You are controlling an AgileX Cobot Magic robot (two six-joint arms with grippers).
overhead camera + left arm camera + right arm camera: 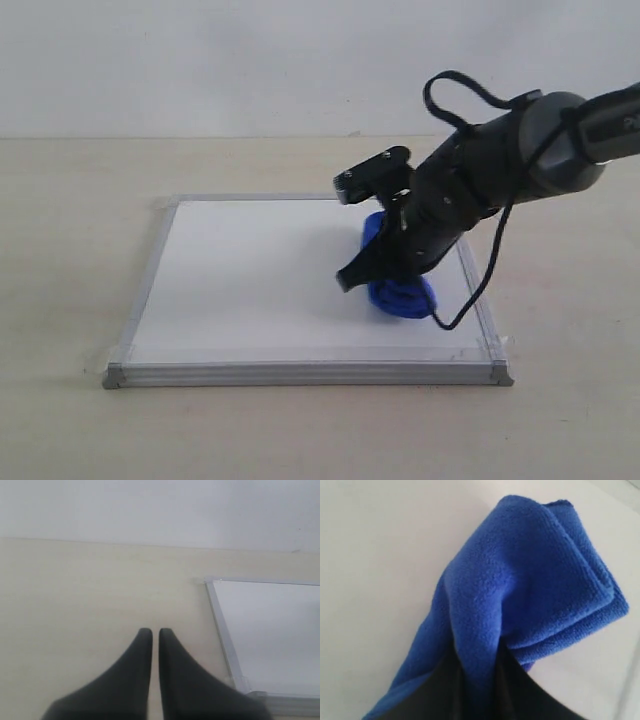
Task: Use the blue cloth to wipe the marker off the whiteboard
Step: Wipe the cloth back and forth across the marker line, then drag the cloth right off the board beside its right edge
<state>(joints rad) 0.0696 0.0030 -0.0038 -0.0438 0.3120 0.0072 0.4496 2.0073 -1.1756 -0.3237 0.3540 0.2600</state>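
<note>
**Blue cloth (pixel 403 298): folded microfibre bundle, gripped on the whiteboard**

Location: on the whiteboard (pixel 250 280), toward 4 o'clock from the board's centre in the exterior view, close to the frame's right rail. Its lower folds appear pressed against the white surface.

Holder: the right gripper (pixel 385 270) is clamped on the cloth. In the right wrist view, the dark fingers (pixel 520 700) pinch a gathered ridge of fabric, and the rest spills out beyond them.

Material and shape: royal-blue fleecy pile with stitched edges, in several stacked layers with rounded folds.

Handling (judged): light, soft and fully compliant. It will crumple rather than resist, and the loose layers may drag or unfold under a stroke. The best hold is across the thick gathered middle, as it is held now. A corner grip would let it trail.

Whiteboard: flat, smooth and glossy white, likely low in friction. It has a thin silver-grey metal frame (pixel 300 374) and lies on a pale matte table (pixel 60 250). No marker is visible on the exposed surface; it cannot be seen whether any lies beneath the cloth or arm.

Left gripper (pixel 151 655): closed and empty, with only a hairline gap between its tapered black fingers. It sits over bare table near a board corner.
</note>
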